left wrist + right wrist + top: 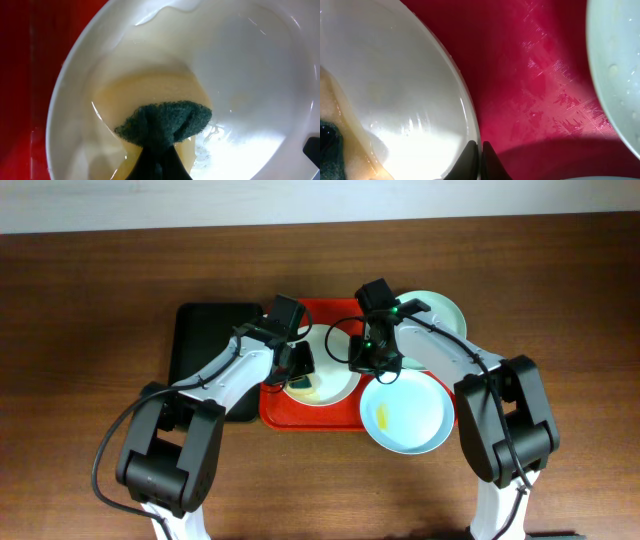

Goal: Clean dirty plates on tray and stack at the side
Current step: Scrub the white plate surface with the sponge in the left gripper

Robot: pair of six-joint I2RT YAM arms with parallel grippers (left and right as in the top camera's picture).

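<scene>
The white plate (335, 383) lies on the red tray (300, 418). My left gripper (298, 365) is shut on a dark green scouring pad (165, 122) and presses it into the plate's bowl (240, 60), where yellowish wet smears spread. My right gripper (364, 362) is shut on the white plate's rim (470, 120), with its fingertips (480, 149) on either side of the edge. The pale blue plate (410, 415), with a yellow smear, overhangs the tray's front right. The mint green plate (440, 313) lies at the tray's back right and shows at the right edge of the right wrist view (615, 65).
A smaller black tray (205, 345) lies left of the red tray, under my left arm. Bare red tray floor (535, 75) shows between the white and mint plates. Brown wooden table surrounds the trays.
</scene>
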